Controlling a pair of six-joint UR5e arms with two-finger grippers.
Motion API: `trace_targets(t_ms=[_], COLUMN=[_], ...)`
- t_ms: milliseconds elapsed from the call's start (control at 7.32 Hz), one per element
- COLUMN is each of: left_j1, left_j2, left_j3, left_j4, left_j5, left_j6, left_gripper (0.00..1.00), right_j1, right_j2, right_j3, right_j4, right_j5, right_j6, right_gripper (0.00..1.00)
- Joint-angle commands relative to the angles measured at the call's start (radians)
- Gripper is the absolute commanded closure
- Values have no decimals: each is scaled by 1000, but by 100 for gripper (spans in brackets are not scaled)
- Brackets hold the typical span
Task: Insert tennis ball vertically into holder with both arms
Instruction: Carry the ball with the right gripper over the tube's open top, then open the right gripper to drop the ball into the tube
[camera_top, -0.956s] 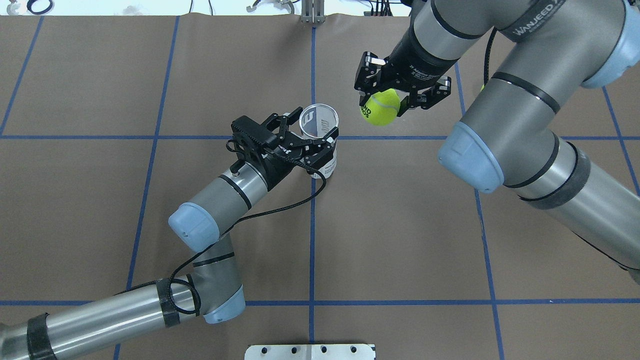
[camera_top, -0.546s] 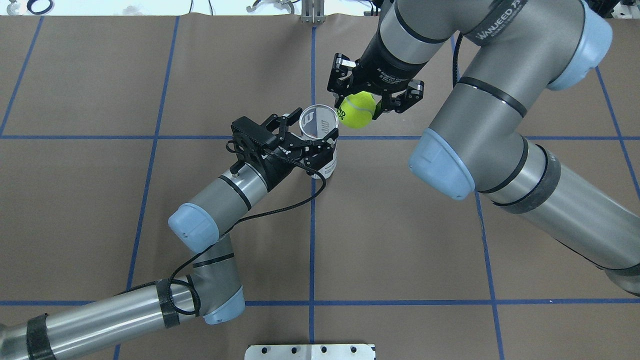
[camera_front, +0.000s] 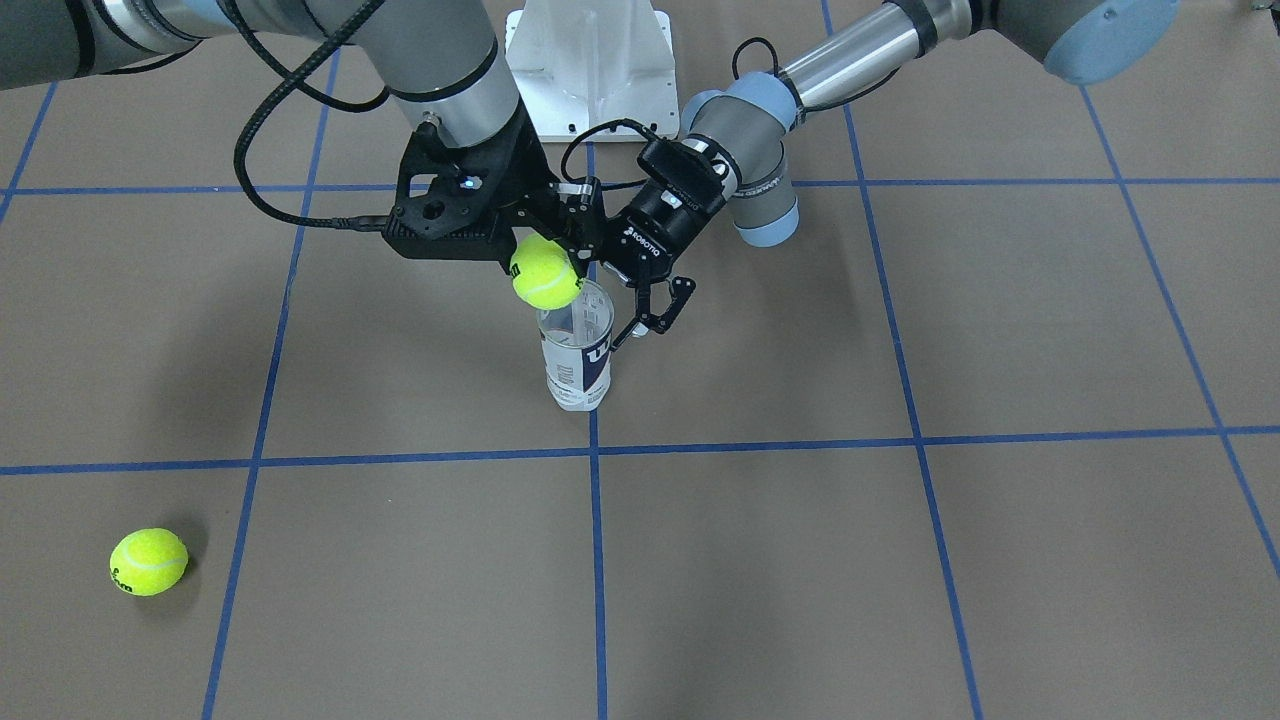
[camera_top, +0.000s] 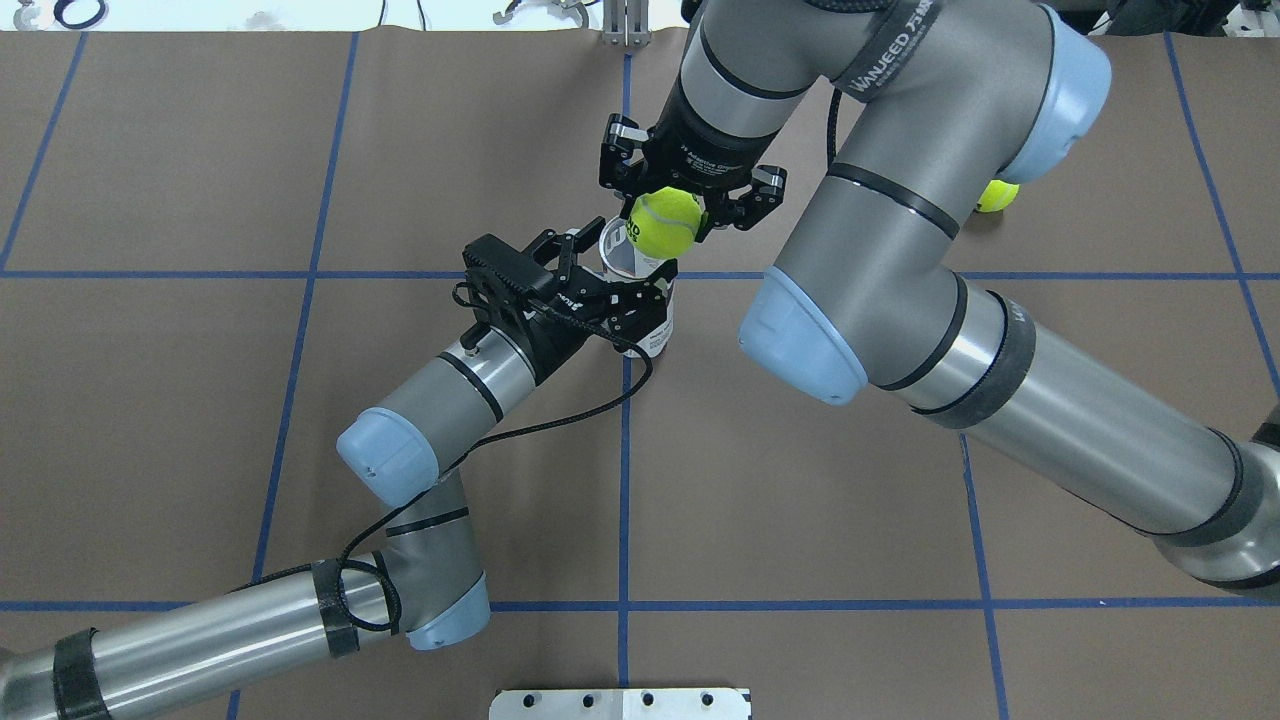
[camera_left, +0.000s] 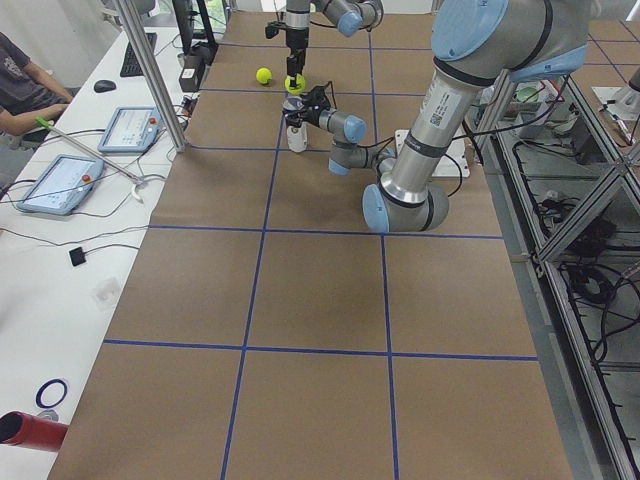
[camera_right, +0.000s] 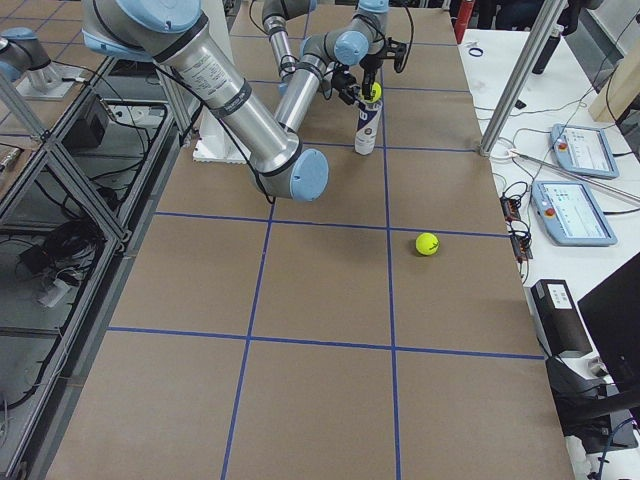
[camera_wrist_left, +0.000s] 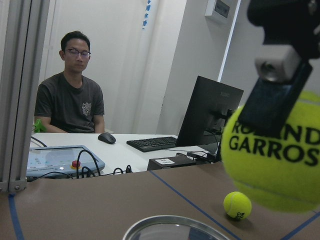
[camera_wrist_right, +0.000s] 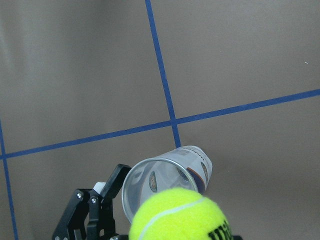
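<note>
The holder (camera_top: 640, 290), a clear can with a silver rim and a white and navy label, stands upright near the table's middle. It also shows in the front view (camera_front: 578, 355). My left gripper (camera_top: 612, 275) is open around its side. My right gripper (camera_top: 665, 215) is shut on a yellow tennis ball (camera_top: 665, 223) and holds it just above the can's open mouth, overlapping the rim and a little off centre. In the right wrist view the ball (camera_wrist_right: 180, 215) sits at the edge of the can's mouth (camera_wrist_right: 160, 182). In the left wrist view the ball (camera_wrist_left: 272, 160) hangs above the rim (camera_wrist_left: 175, 225).
A second tennis ball (camera_front: 148, 562) lies loose on the brown mat, far on my right side; it also shows overhead (camera_top: 997, 195). The white pedestal (camera_front: 588, 50) stands behind the arms. A side table (camera_left: 70, 200) holds tablets, with a seated person (camera_wrist_left: 70, 95) beyond.
My right gripper has carried the ball to the left, from beside the can to over its mouth. My left gripper and the can have not moved.
</note>
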Motion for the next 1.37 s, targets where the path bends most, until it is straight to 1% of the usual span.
trace_targets(t_ms=[0,273,546,683,819,956,1229], left_j1=[0,2,2,2,2,2,2], left_j2=[0,0,0,0,0,0,0], left_j3=[0,-2,-2,-2,-2,-2,-2], left_j4=[0,0,0,0,0,0,0], left_j5=[0,0,0,0,0,0,0], left_j6=[0,0,0,0,0,0,0], left_gripper=[2,2,2,2,2,4,5], right_j1=[-7,-28,-34,-34,-36,-39,-39], right_j2=[39,38,36,36,34,34,33], right_j3=[-64,-68,-69,-69,-69,-69,-69], right_j4=[1,3,3,3,3,3,3], right_j5=[-6,-29,-29,-31,-32,-51,-52], right_j6=[1,-1,-1,-1,-1,1,-1], right_gripper=[100,100,100,90,20,3,2])
